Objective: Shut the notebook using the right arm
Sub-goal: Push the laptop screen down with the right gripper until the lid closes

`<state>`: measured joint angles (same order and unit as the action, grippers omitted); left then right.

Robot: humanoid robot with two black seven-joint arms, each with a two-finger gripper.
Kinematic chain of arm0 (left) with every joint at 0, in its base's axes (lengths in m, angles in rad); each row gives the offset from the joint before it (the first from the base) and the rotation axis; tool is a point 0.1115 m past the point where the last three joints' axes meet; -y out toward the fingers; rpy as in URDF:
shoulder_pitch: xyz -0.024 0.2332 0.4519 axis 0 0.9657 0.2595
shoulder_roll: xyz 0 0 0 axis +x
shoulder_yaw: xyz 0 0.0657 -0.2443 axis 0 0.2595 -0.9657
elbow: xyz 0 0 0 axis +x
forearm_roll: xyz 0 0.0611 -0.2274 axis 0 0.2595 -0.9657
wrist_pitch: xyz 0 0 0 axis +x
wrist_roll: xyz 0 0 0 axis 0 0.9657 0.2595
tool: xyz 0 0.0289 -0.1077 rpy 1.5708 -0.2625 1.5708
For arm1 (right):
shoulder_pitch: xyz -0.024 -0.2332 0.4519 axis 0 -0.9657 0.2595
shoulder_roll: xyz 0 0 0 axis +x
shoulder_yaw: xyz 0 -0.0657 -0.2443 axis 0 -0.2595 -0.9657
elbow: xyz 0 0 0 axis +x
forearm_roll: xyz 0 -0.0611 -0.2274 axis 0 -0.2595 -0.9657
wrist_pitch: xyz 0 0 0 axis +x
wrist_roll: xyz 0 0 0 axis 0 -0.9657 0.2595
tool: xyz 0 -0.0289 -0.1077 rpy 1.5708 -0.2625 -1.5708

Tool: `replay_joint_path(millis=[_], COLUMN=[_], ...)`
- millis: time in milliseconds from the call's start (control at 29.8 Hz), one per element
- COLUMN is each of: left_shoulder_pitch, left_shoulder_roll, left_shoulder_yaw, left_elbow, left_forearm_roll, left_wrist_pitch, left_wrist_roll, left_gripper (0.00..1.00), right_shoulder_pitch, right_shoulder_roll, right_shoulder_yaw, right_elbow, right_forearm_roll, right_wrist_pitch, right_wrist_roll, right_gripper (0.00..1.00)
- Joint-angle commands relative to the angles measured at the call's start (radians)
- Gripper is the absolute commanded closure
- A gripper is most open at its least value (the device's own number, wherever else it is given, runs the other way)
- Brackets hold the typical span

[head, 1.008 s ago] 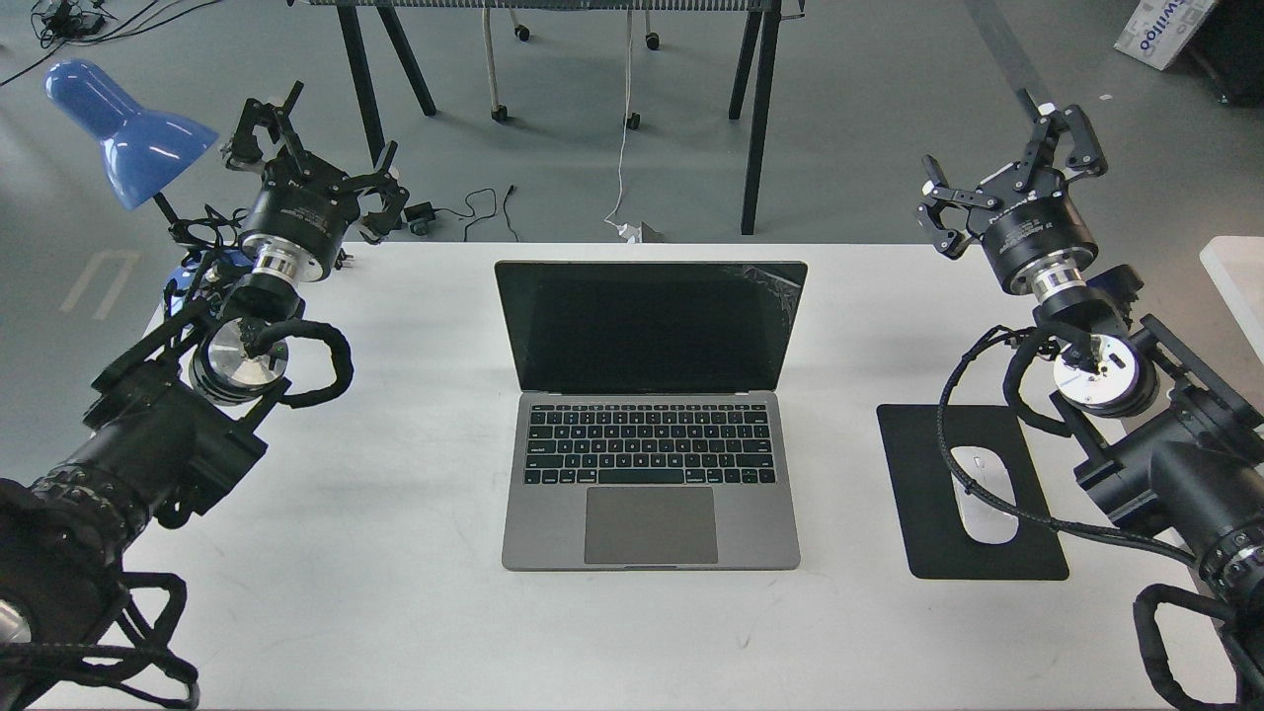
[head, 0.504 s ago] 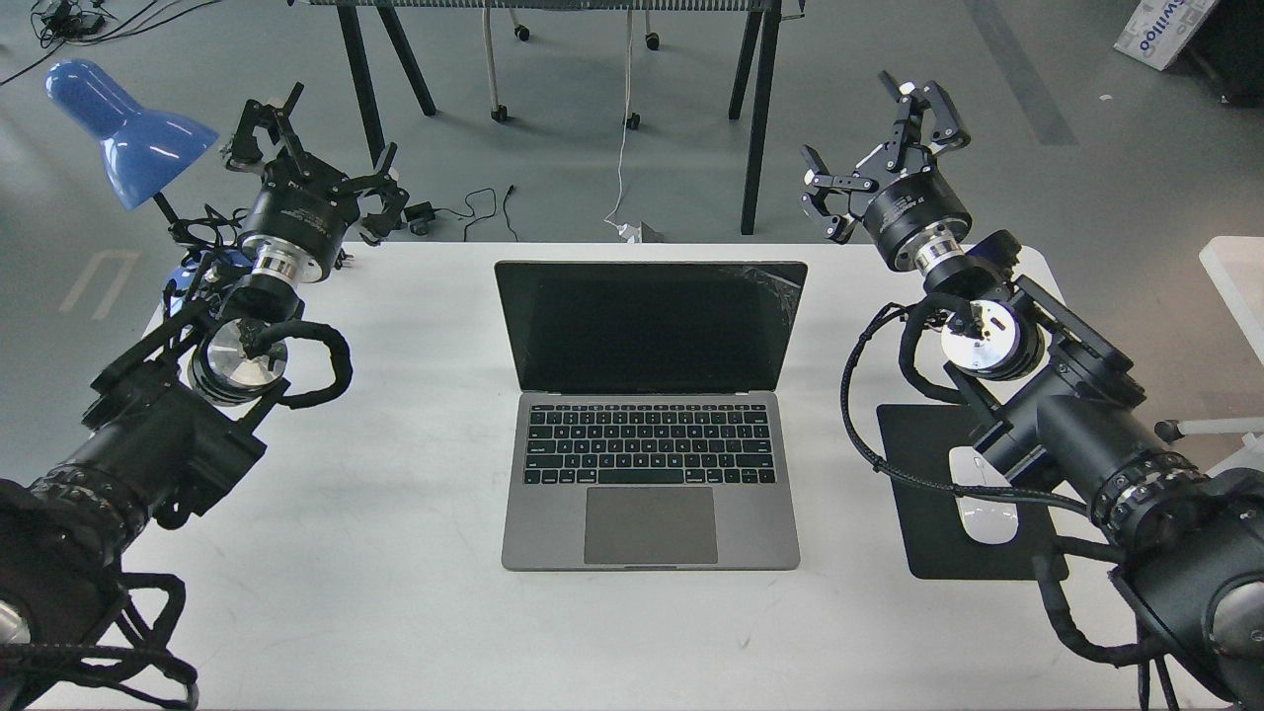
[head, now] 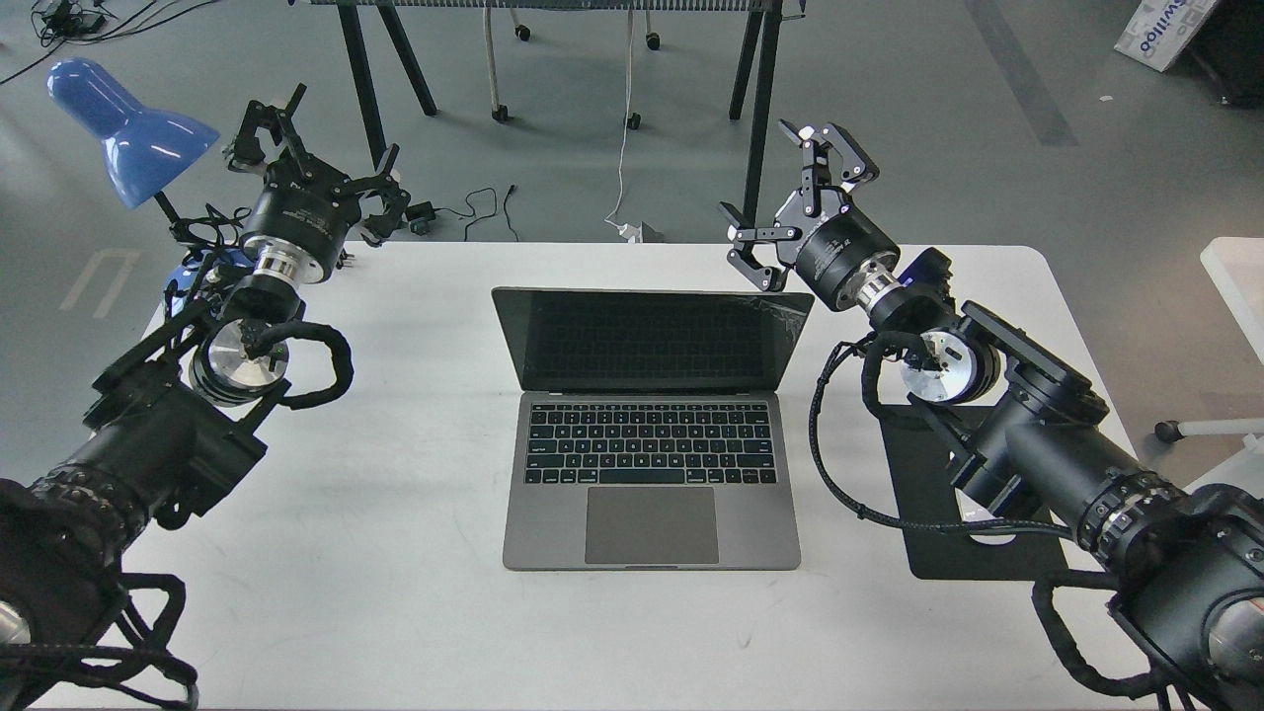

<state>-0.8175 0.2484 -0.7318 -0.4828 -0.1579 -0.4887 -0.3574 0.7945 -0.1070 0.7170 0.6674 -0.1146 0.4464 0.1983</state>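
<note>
The notebook (head: pixel 650 425) is a slim grey laptop in the middle of the white table (head: pixel 395 592). Its lid stands open but tipped forward, and the black screen has a crack at the top right corner. My right gripper (head: pixel 780 202) is open. Its lower finger reaches behind the lid's top right corner; I cannot tell whether it touches the lid. The right arm, with a blue wrist part, comes in from the lower right. My left gripper (head: pixel 316 143) is open and empty at the table's far left corner, well away from the notebook.
A black mouse pad (head: pixel 973 563) lies right of the notebook, mostly under my right arm; a white mouse on it is almost hidden. A blue desk lamp (head: pixel 128 128) stands at the far left corner. Table legs and cables lie on the floor beyond the far edge.
My right arm has swung left from the table's right edge to the lid's top right corner. The lid has tipped forward and looks shorter. The left arm has not moved.
</note>
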Motion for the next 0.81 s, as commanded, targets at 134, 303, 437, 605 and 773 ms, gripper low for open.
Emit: replay_joint_path(millis=[134,303,437,605,773], left_shoulder_pitch=[0.0,0.0,0.0,0.0,0.0], left_shoulder_roll=[0.0,0.0,0.0,0.0,0.0], left_shoulder_yaw=[0.0,0.0,-0.001,-0.001,-0.003], left_elbow=[0.0,0.0,0.0,0.0,0.0], left_forearm_roll=[0.0,0.0,0.0,0.0,0.0], left_wrist_pitch=[0.0,0.0,0.0,0.0,0.0], left_wrist_roll=[0.0,0.0,0.0,0.0,0.0], left_gripper=[0.0,0.0,0.0,0.0,0.0], right_shoulder_pitch=[-0.116,-0.184,-0.23,-0.262,-0.303], right_shoulder_roll=[-0.141,-0.22,-0.253,-0.281,-0.281], right_shoulder_yaw=[-0.079,-0.119,-0.146,-0.227,-0.263], right_elbow=[0.198,0.288,0.351,0.406,0.411], right_forearm_roll=[-0.004,-0.013,-0.019,-0.109,-0.218], right_wrist_pitch=[-0.005,-0.003,0.0,-0.002,-0.003], right_wrist_roll=[0.001,0.003,0.004,0.007,0.007], right_gripper=[0.0,0.0,0.0,0.0,0.0])
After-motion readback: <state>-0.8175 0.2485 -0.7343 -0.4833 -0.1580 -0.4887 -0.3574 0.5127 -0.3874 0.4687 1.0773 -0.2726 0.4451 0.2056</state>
